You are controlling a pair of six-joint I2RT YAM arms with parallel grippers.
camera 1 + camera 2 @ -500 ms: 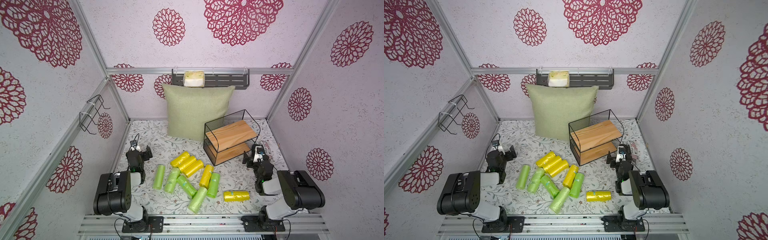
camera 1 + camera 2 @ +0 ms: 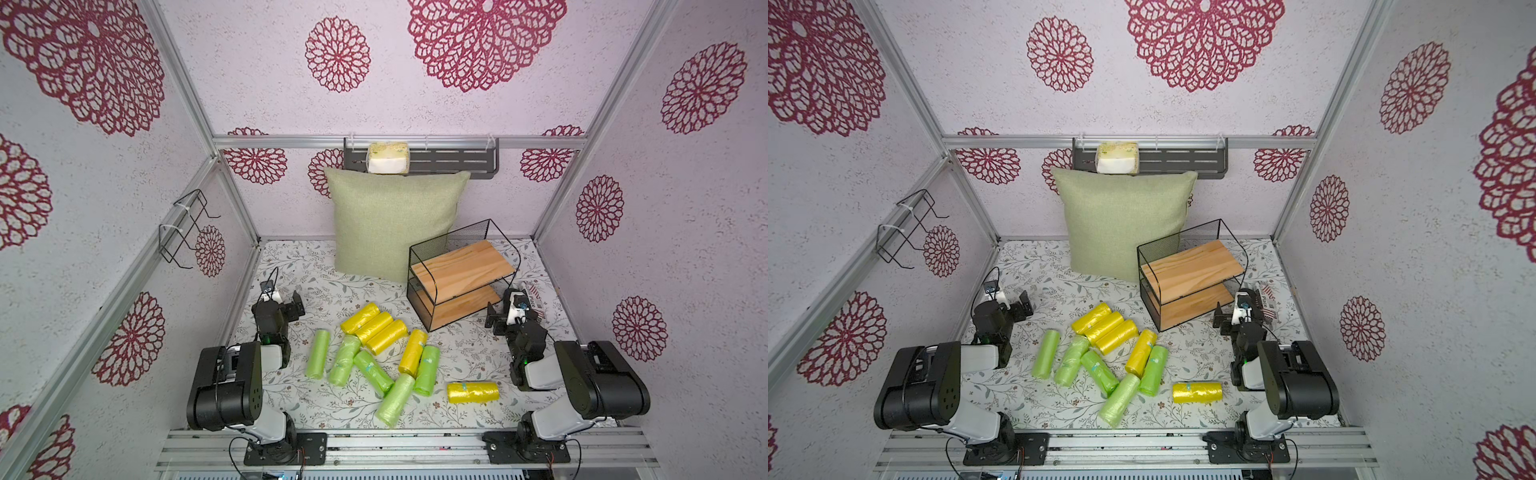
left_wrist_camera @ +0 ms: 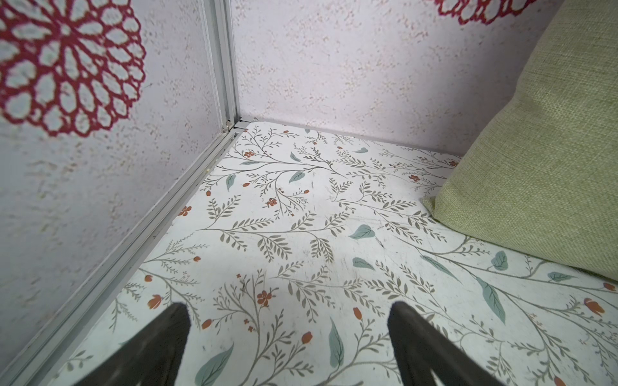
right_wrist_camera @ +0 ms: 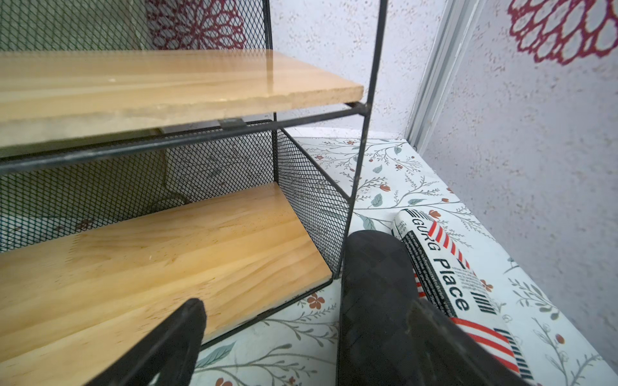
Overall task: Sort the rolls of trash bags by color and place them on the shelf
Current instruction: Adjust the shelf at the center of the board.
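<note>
Your left fingers (image 3: pixel 160 344) and right fingers (image 4: pixel 374 300) are spread, gripping nothing. Ten rolls (image 2: pixel 386 336) lie on the bench (image 2: pixel 457 357) near the shelf (image 2: pixel 461 266), the right fingers just beside it.

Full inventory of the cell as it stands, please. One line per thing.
yellow rolls: five, bright yellow, on the table; three side by side, one among the green ones, one apart near the right arm
green rolls: five, light green, mid-table, loosely heaped
shelf: one, black mesh with two wooden boards, back right, both boards bare
cushion: one, sage green, leaning on the back wall
wall rack: one, dark grey, back wall
packet: one, pale yellow-white, on the wall rack
wire holder: one, black, left wall
striped pack: one, white with red and black print, beside the shelf
table: floral surface
left gripper: open, empty, over bare table
right gripper: open, empty, at the shelf's lower board
</note>
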